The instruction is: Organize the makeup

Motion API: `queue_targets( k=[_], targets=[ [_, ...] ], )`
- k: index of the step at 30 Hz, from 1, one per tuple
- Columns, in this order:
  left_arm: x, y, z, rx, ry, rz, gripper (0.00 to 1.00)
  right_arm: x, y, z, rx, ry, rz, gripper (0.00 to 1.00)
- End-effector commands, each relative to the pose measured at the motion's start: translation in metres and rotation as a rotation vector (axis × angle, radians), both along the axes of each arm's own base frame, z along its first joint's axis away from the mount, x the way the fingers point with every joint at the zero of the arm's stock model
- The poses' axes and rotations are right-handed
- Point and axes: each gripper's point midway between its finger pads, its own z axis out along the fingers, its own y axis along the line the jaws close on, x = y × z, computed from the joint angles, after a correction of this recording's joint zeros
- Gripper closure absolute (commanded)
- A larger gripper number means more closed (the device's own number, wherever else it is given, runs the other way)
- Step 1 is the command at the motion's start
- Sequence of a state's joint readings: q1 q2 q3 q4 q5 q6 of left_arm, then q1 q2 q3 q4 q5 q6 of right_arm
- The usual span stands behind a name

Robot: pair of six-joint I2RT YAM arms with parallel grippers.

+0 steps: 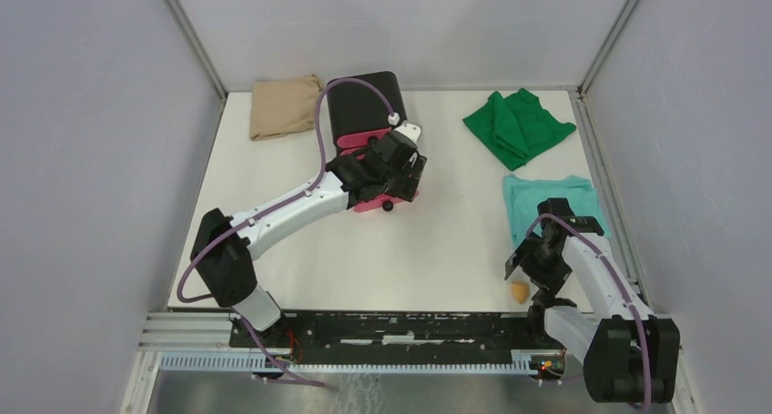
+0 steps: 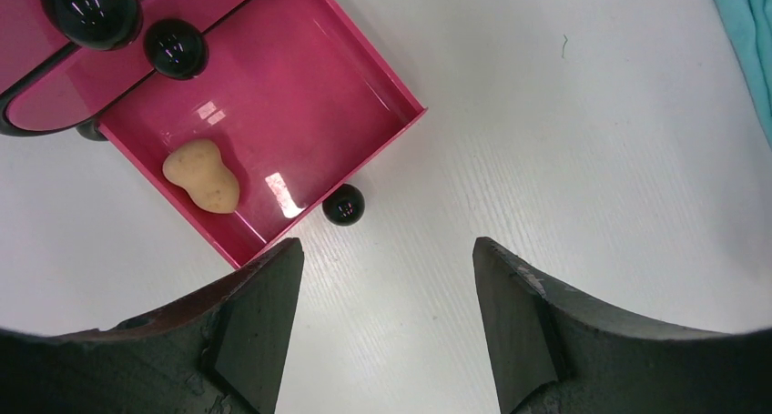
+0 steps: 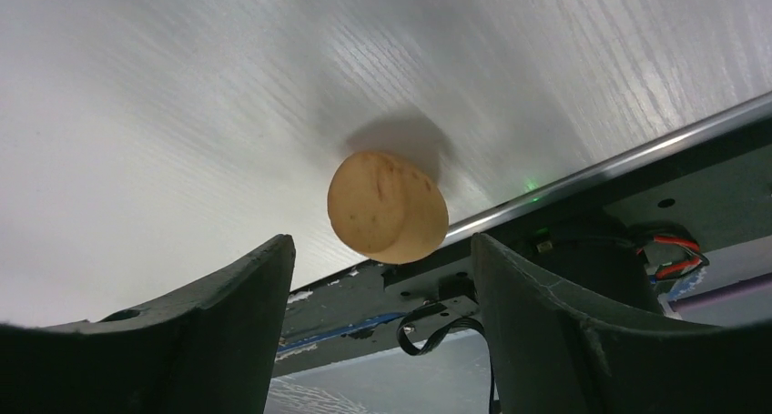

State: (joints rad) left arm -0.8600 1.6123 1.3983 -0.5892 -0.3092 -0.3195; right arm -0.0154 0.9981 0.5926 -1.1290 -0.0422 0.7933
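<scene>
Two sponges, both hands empty
On the table (image 1: 437,250) the pink drawer (image 2: 273,95) stood open. My left gripper (image 2: 387,250) hung open just near of it, my right gripper (image 1: 521,261) open at the near edge. One sponge (image 2: 202,176) lay in the drawer, the second sponge (image 3: 387,205) under my right gripper.

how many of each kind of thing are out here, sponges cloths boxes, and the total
tan sponges: 2
folded cloths: 3, beige, green, teal
black box with pink drawers: 1
total: 6
</scene>
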Motion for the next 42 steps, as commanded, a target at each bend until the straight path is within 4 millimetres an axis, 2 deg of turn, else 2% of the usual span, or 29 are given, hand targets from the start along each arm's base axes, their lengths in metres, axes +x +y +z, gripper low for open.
queue_targets(
  k=[1, 5, 9, 11, 19, 25, 30, 33, 37, 40, 42],
  targets=[
    [-0.004, -0.006, 0.014, -0.077, -0.012, 0.014, 0.24, 0.014, 0.002, -0.011, 0.011, -0.034, -0.03, 0.23],
    [-0.005, -0.007, 0.009, -0.066, -0.006, 0.015, 0.23, 0.014, 0.0, -0.022, 0.0, -0.024, -0.05, 0.26],
    [-0.001, 0.002, 0.007, -0.033, -0.023, 0.056, 0.23, 0.017, 0.002, -0.026, 0.006, -0.034, -0.078, 0.39],
    [0.0, 0.003, 0.009, -0.027, -0.028, 0.061, 0.23, 0.019, 0.004, -0.024, 0.02, -0.045, -0.086, 0.42],
    [0.001, 0.009, 0.018, -0.023, -0.047, 0.083, 0.22, 0.033, 0.022, -0.002, 0.129, -0.116, -0.071, 0.68],
    [0.002, 0.026, 0.039, -0.03, -0.103, 0.15, 0.21, 0.059, 0.04, 0.027, 0.231, -0.251, -0.014, 0.8],
    [-0.002, 0.067, 0.05, -0.08, -0.101, 0.268, 0.19, 0.114, 0.082, 0.085, 0.356, -0.585, 0.142, 0.8],
    [-0.005, 0.105, 0.05, -0.14, -0.087, 0.348, 0.19, 0.143, 0.111, 0.111, 0.354, -0.709, 0.236, 0.77],
    [-0.018, 0.15, 0.04, -0.201, -0.073, 0.444, 0.19, 0.177, 0.159, 0.126, 0.357, -0.756, 0.385, 0.77],
    [-0.029, 0.165, 0.034, -0.246, -0.04, 0.486, 0.19, 0.207, 0.193, 0.13, 0.342, -0.829, 0.474, 0.77],
    [-0.035, 0.17, 0.03, -0.26, -0.021, 0.502, 0.19, 0.227, 0.213, 0.119, 0.335, -0.818, 0.503, 0.77]
  ],
)
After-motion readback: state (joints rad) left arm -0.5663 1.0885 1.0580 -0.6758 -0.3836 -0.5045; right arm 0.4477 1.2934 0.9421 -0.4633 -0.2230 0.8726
